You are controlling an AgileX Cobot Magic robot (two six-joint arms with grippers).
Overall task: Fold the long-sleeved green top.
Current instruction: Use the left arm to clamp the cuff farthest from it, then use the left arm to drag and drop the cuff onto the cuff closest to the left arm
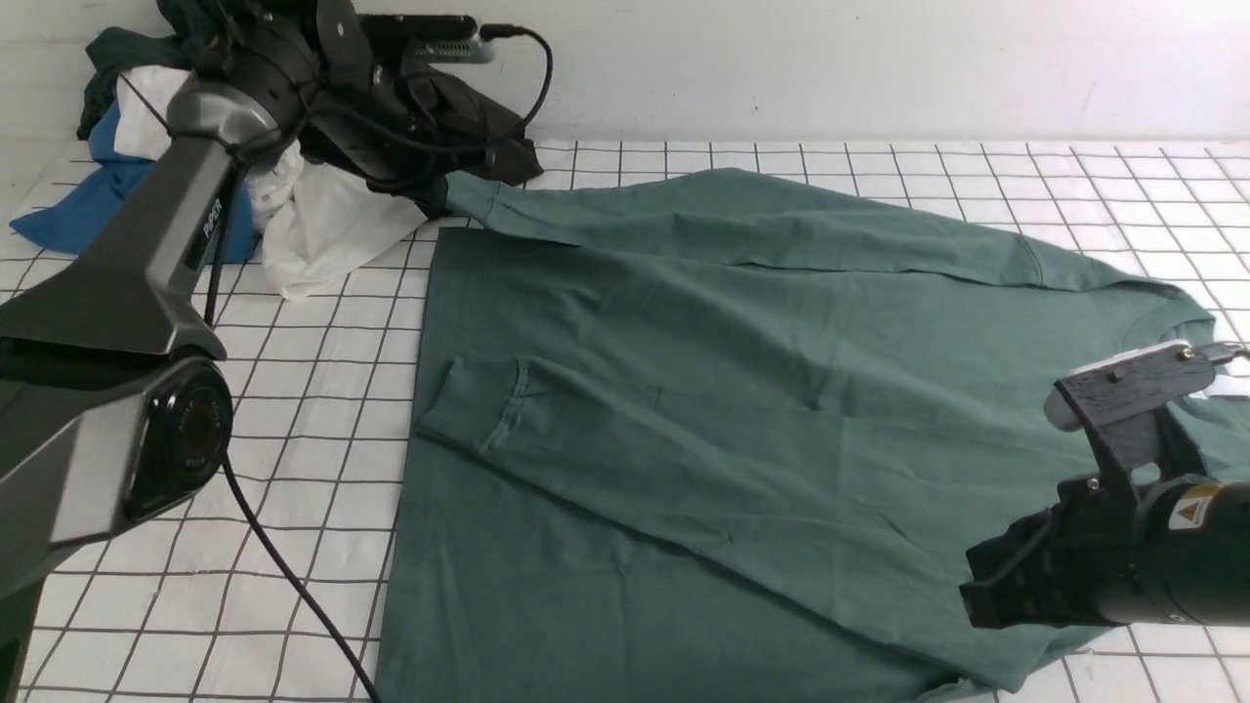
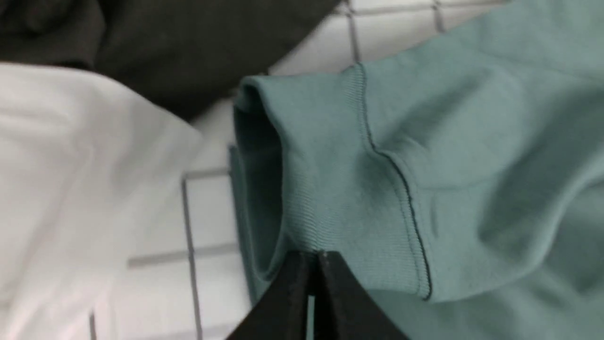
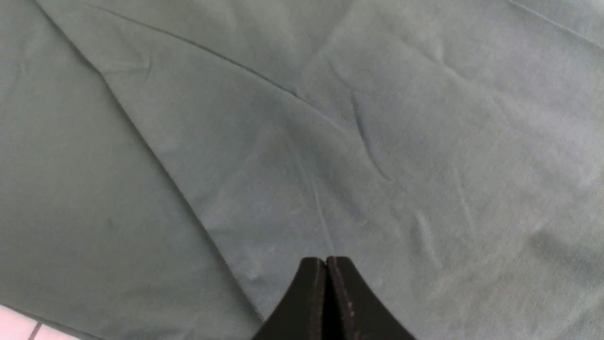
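1. The left gripper (image 2: 315, 259) was clamped on the rim of the cuff (image 2: 339, 189) of the green long-sleeved top (image 1: 703, 391). The bite looked thin, so the ribbing could slip free under a pull.
2. That cuff lay just beside the white cloth (image 1: 322, 234) and the dark garment (image 1: 469, 117) in the heap at the far left. A careless lift might drag 1 of them along.
3. The right gripper (image 3: 326, 260) had its jaws pressed together on nothing, over the body near the neck end. It did not touch the fabric. Since it did not pin the body, tugging the sleeve could shift the whole garment.
4. The top lay flat across the gridded table (image 1: 322, 391), hem toward the robot's left. The near sleeve (image 1: 586, 430) lay folded diagonally over the body, and the far sleeve (image 1: 732, 220) stretched along the far edge. It was muted green with shallow creases, and no print showed.
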